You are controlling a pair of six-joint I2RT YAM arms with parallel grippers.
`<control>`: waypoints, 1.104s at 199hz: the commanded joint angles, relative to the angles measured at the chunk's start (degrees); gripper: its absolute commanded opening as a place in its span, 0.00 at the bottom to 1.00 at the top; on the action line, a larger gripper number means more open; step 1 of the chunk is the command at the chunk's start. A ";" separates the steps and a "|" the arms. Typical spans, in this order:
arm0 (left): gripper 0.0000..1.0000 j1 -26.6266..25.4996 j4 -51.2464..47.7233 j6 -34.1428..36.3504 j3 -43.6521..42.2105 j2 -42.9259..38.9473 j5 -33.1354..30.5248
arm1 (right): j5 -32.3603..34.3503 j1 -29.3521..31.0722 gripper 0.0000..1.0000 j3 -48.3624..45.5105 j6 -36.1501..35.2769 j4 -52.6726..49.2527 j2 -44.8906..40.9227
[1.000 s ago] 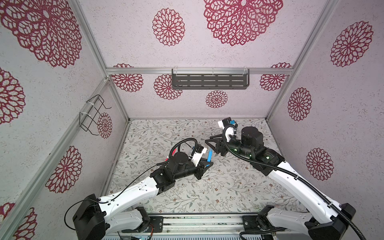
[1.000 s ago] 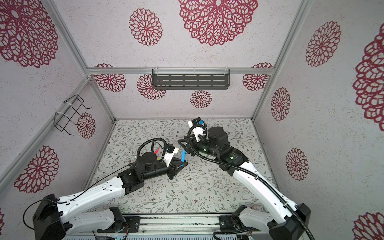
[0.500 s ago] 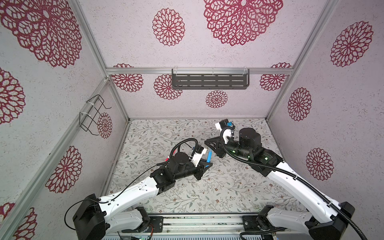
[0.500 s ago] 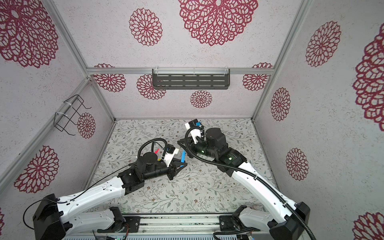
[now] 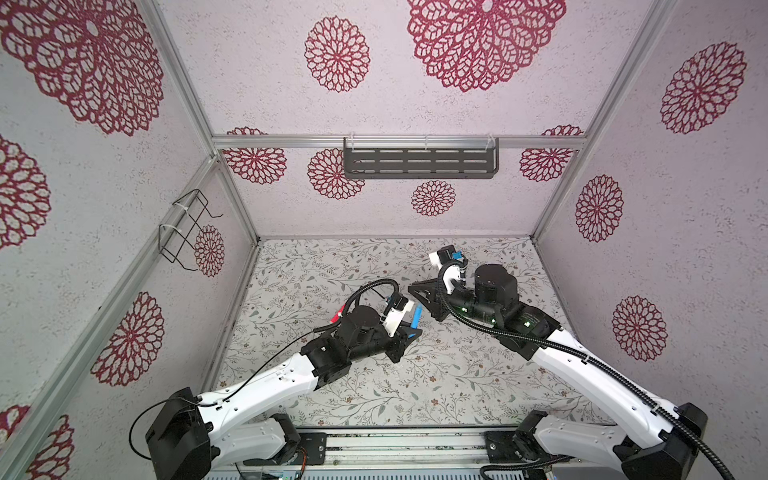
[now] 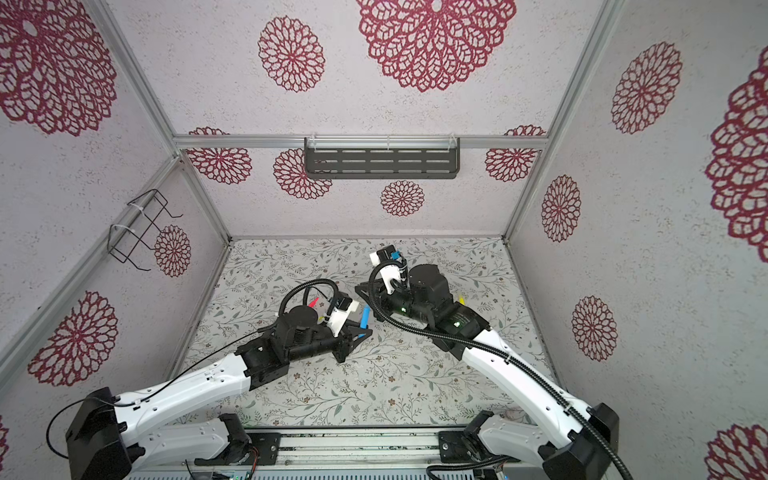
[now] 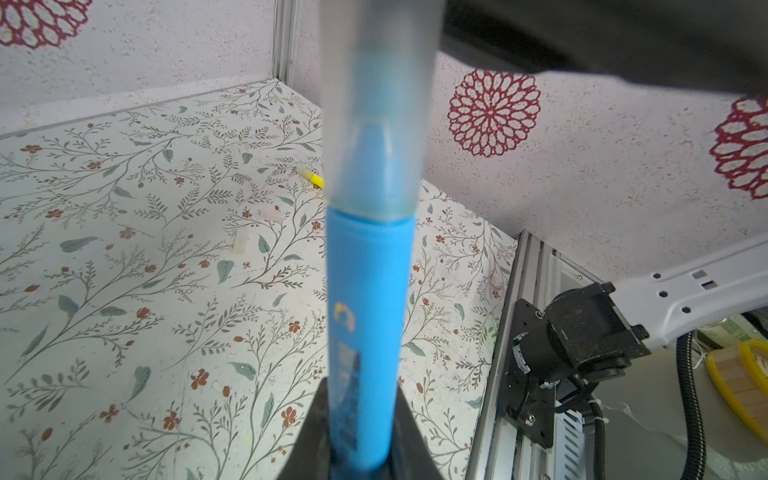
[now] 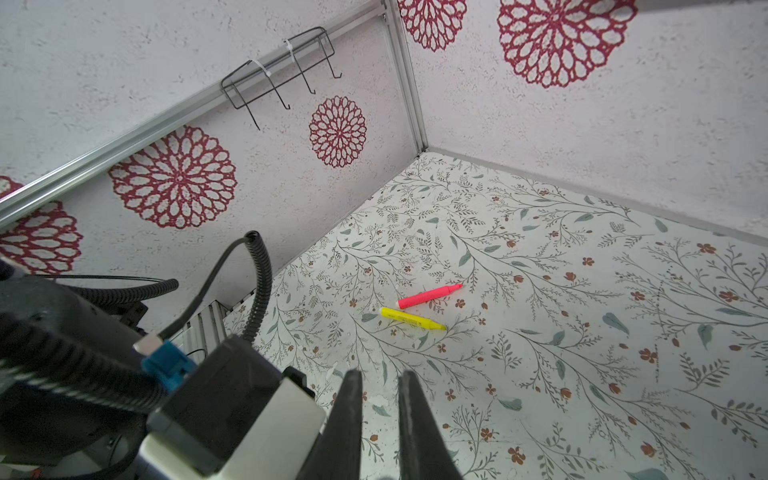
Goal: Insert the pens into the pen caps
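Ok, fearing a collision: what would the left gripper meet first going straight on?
Likely the right gripper, just past the capped blue pen the left gripper holds; depth is unclear.

Looks past the right hand (image 8: 380, 374), two dark fingers (image 8: 349, 415) set close together with a slim gap. Finds a red-pink pen (image 8: 430, 296) and a yellow pen (image 8: 413, 319) lying just beside each other, apart, tapered tips bare, on the floral bench (image 8: 582, 332). Catches a wire rack (image 8: 278, 70) on the wall.

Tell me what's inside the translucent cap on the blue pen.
The tapered tip of the blue pen shows through the pen cap. Its far end lies outside the left wrist view, unseen.
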 commanded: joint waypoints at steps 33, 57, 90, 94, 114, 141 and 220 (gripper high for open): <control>0.00 -0.37 7.02 1.50 2.41 -2.42 -2.74 | 1.38 3.67 0.00 -5.30 1.46 -2.88 -0.94; 0.00 -0.18 6.97 1.66 2.51 -2.81 -2.82 | 2.57 4.46 0.00 -7.48 2.37 -1.94 -1.78; 0.00 -0.03 7.18 1.48 2.08 -3.57 -3.19 | 2.67 5.05 0.00 -9.89 3.78 -0.18 -2.14; 0.00 0.10 7.31 1.41 2.00 -3.61 -3.29 | 2.67 5.15 0.00 -10.08 3.87 -0.07 -2.09; 0.00 0.13 7.74 1.34 1.57 -4.02 -3.80 | 2.76 5.65 0.00 -10.62 4.18 -0.03 -1.85; 0.00 0.43 8.32 1.10 1.11 -4.72 -3.94 | 3.27 6.27 0.00 -11.33 4.77 0.02 -1.91; 0.00 1.58 10.21 0.04 -0.10 -6.16 -3.99 | 4.23 9.44 0.00 -13.26 7.02 2.56 0.17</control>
